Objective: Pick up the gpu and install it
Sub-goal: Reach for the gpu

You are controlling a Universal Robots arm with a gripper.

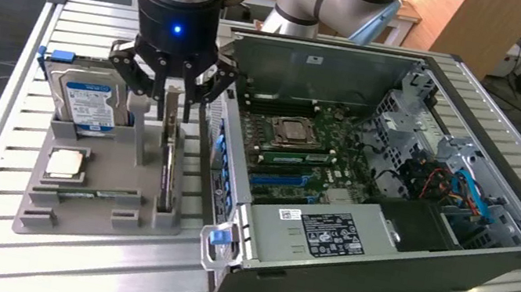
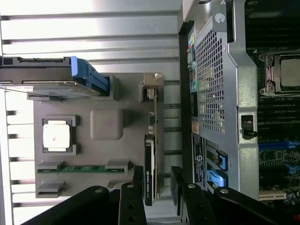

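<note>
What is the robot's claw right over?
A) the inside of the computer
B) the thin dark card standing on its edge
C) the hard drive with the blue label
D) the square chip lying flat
B: the open gripper hangs right over the gpu, which stands on edge in the gray holder.

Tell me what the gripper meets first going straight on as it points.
Probably the thin dark circuit card with a silvery bracket, standing on edge in the grey holder; the open gripper hangs right above it.
</note>
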